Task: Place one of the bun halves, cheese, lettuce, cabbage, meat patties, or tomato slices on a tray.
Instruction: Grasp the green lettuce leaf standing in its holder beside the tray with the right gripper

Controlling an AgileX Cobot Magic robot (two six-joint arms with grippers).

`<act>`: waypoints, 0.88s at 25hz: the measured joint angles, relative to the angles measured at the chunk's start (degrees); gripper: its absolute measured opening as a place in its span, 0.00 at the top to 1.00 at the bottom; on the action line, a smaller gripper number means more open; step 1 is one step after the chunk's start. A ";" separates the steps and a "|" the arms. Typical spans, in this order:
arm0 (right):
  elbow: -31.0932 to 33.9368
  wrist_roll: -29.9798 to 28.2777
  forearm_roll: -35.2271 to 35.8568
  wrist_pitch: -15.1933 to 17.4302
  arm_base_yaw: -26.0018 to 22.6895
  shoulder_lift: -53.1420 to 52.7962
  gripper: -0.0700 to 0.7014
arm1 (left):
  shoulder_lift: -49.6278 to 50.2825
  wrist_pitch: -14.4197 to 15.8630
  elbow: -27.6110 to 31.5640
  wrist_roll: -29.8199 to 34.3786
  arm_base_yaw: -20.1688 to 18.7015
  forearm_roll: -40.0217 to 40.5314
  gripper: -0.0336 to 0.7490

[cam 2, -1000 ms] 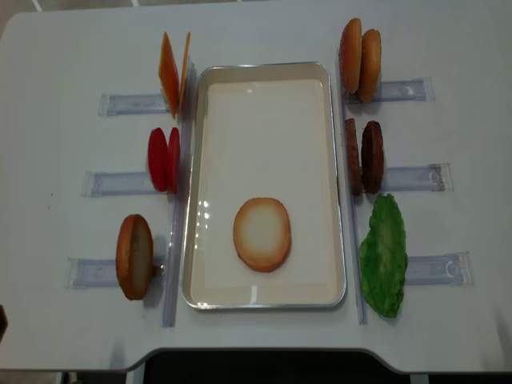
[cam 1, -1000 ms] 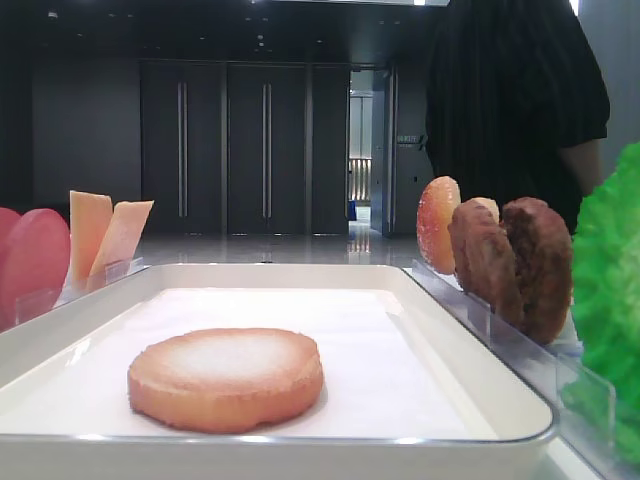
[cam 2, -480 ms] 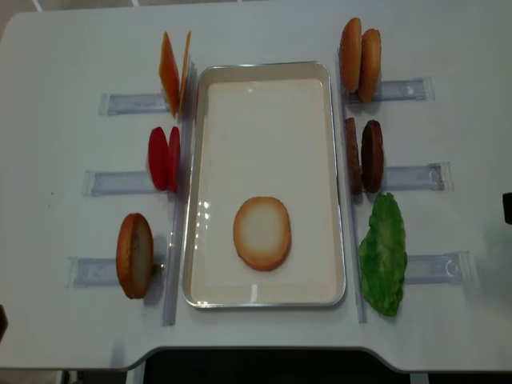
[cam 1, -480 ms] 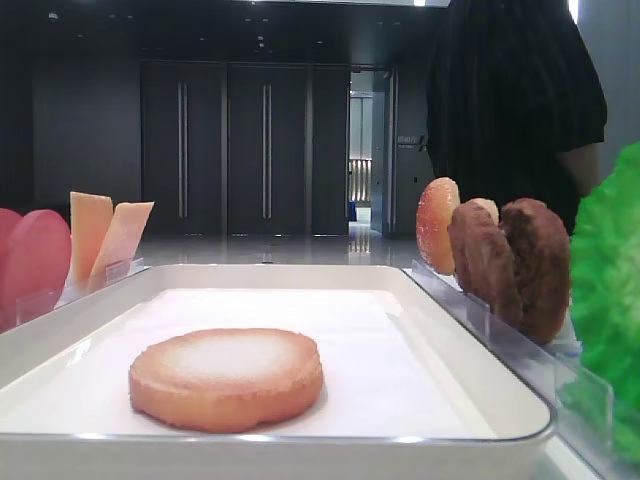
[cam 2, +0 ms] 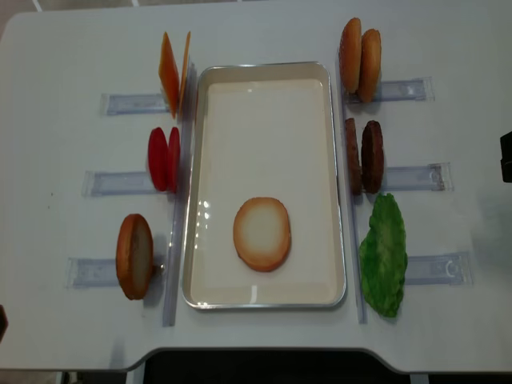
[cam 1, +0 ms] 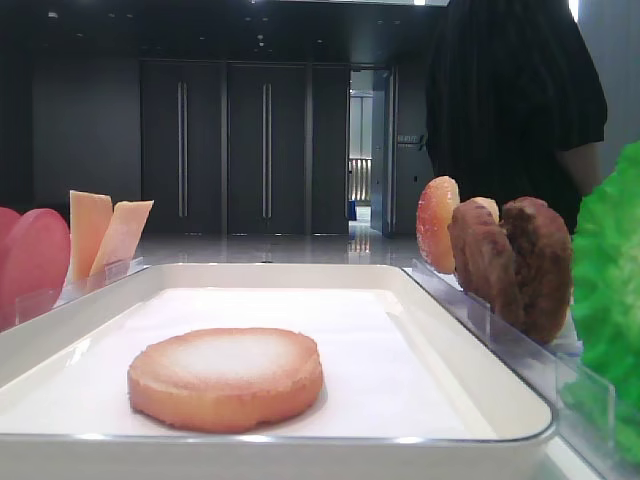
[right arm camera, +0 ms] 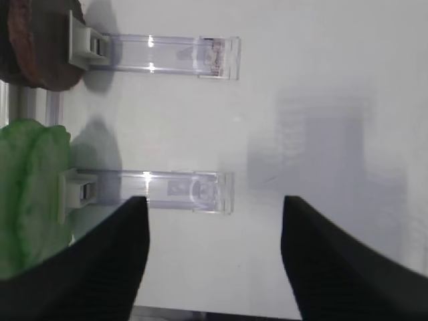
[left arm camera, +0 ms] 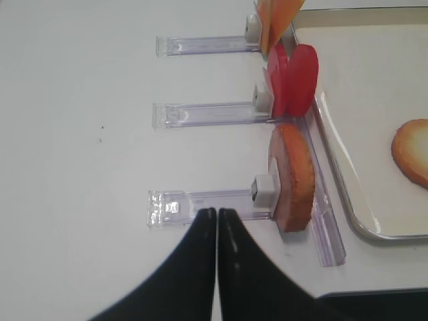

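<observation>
Low front view: one bun half (cam 1: 226,377) lies flat in the lower left of the white tray (cam 1: 480,375). Tomato slices (cam 1: 33,262) and cheese (cam 1: 104,236) stand at the left edge; another bun (cam 1: 437,224), two patties (cam 1: 510,264) and lettuce (cam 1: 608,290) stand along the right. A person in black (cam 1: 515,100) fills the upper right.

Right wrist view: right gripper (right arm camera: 214,257) sits at the bottom of the frame, its dark fingers (right arm camera: 107,264) spread wide with nothing between them, over bare table (right arm camera: 321,80). A clear holder (right arm camera: 160,190) shows between the fingers; lettuce at lower left, a patty at upper left.

Left wrist view: left gripper (left arm camera: 217,221) at bottom centre, fingers pressed together, holding nothing. Just above it, a bun stands on edge in a holder; tomato and cheese further up; tray at right.

Top view: the tray sits in the middle, flat bun in its lower half. Left column: cheese, tomato, bun. Right column: two buns, patties, lettuce.
</observation>
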 joint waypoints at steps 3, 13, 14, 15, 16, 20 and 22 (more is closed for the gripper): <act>-1.21 1.54 2.69 1.78 0.00 0.00 0.37 | 0.00 0.00 0.00 0.00 0.00 0.00 0.97; -2.13 11.05 4.82 0.55 13.62 2.21 0.37 | -0.05 -0.06 0.07 0.00 0.00 0.05 0.97; -2.13 12.60 3.90 0.02 15.97 3.02 0.37 | -0.05 -0.06 0.07 0.00 0.00 0.05 0.97; -2.13 14.42 3.21 -0.40 18.22 3.80 0.37 | -0.05 -0.06 0.07 0.00 0.00 0.05 0.97; -2.34 16.17 2.58 -0.79 19.98 4.72 0.37 | -0.05 -0.06 0.07 0.00 0.00 0.05 0.97; -3.42 22.21 0.35 -2.80 26.56 7.86 0.37 | -0.05 -0.06 0.07 0.00 0.00 0.05 0.97; -3.64 24.38 -0.59 -3.44 28.61 9.04 0.37 | -0.05 -0.06 0.07 0.00 0.00 0.05 0.97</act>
